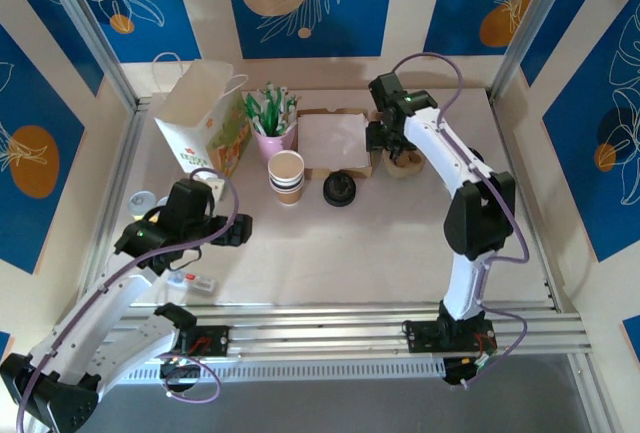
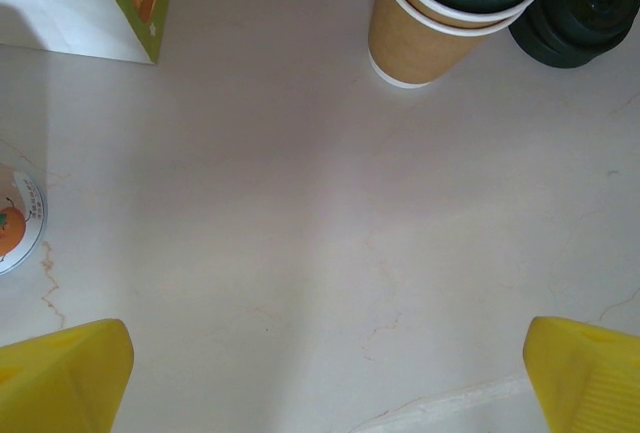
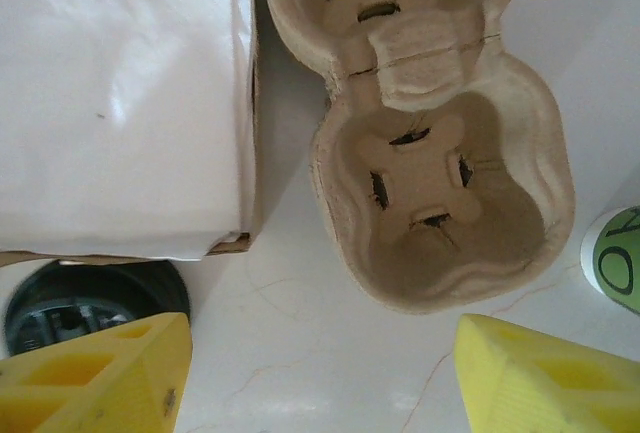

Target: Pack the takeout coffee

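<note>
Nearest the bases, the left gripper (image 2: 325,363) hangs well above the pale, faintly veined table (image 1: 400,253), its yellow fingers spread wide with nothing between them. Just to its left lies a small round foil-like disc (image 2: 15,223) printed with an orange. Further out stands the stack of cups (image 1: 286,175), lidless, tapered, matte brown paper with a rolled white rim. Beside it on the right sits a pile of loose lids (image 1: 340,189), glossy black ribbed plastic. At far left the paper bag (image 1: 200,118) stands upright with its mouth open, stiff white paper with a green printed side. Next to it is a pink pot (image 1: 273,141) of green-and-white sachets. Beyond that lies a flat white sheet stack (image 3: 120,93) on brown card. At the far side the right gripper (image 3: 320,353) hovers with its fingers parted and empty above a moulded pulp carrier (image 3: 440,193), rough, fibrous and beige, with two slotted wells that hold nothing. A green-and-white rounded edge (image 3: 615,258) sits just beside the carrier, too cropped to name. I cannot tell which thing here is the takeout coffee, as no lidded dark-green cup can be made out. I judge the task barely begun: nothing is held, the carrier wells are bare, and finding, gripping and bagging the cup all remain.
</note>
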Robot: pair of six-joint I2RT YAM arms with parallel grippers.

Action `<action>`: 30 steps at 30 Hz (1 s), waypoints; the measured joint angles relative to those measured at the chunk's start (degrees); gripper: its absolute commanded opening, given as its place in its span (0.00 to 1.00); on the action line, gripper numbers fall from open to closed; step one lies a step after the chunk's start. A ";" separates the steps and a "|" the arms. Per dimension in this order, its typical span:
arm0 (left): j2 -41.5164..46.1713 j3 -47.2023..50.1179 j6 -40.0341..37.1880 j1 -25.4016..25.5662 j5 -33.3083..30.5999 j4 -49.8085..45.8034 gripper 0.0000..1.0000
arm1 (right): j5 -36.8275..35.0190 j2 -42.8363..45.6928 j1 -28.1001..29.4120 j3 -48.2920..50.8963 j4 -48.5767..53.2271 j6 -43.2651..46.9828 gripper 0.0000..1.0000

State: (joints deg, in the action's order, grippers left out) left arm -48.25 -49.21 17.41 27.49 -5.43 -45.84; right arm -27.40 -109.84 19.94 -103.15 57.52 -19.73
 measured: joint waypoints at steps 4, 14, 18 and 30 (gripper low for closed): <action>0.68 0.00 0.00 0.00 -0.48 0.00 1.00 | -2.36 -3.19 0.48 -1.44 0.68 2.08 0.64; 0.68 0.00 0.00 0.00 -0.63 0.00 1.00 | -4.37 -8.39 0.39 -2.86 0.96 4.50 0.57; 0.68 0.00 0.00 0.00 -0.63 0.00 1.00 | -4.35 -9.94 0.28 -3.04 0.90 4.72 0.47; 0.68 0.04 0.00 0.00 -0.61 0.00 1.00 | -4.42 -11.82 -0.61 -4.81 1.73 5.29 0.36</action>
State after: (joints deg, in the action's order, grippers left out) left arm -47.57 -49.17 17.41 27.49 -6.04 -45.84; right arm -31.81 -121.67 19.33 -107.96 59.24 -14.44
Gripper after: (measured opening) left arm 0.998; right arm 0.361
